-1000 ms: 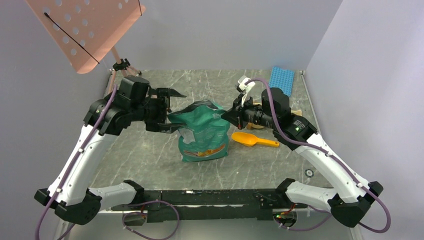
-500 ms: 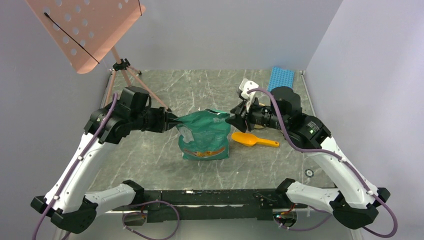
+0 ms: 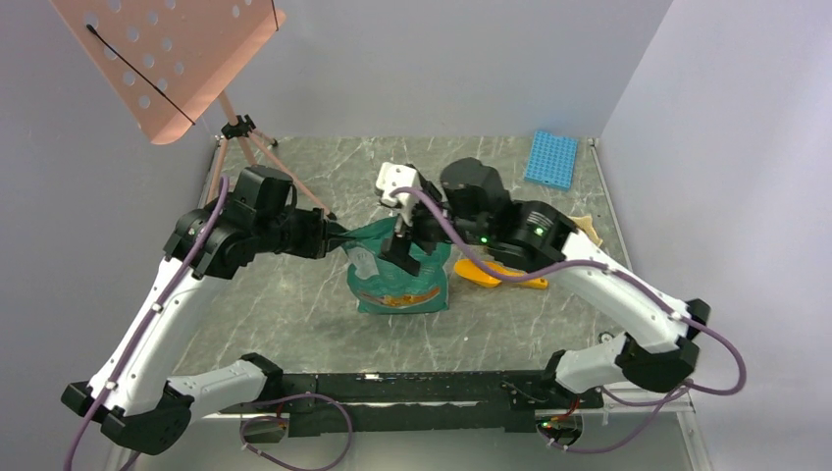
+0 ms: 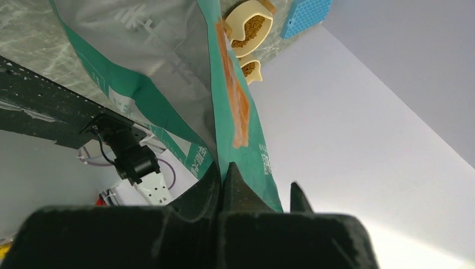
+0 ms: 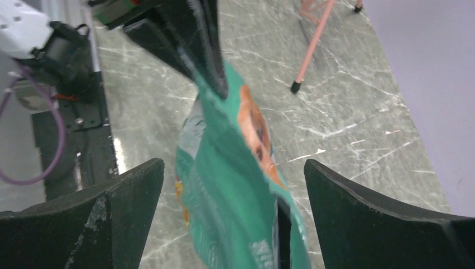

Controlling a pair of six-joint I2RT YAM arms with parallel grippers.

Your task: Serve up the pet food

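Marbled grey table (image 3: 294,304) under pale walls; the left gripper (image 4: 224,174) has its fingers pinched tight on the top edge of the green bag (image 3: 402,287), at the bag's ten o'clock corner. The right gripper (image 5: 232,168) hangs over the bag's top, fingers spread wide, gripping nothing. Some pet food (image 4: 250,27) sits in a cream bowl (image 4: 229,27) at two o'clock, an orange scoop (image 3: 502,276) at three. Likely step: opening the bag; next, the right fingers need the opposite lip
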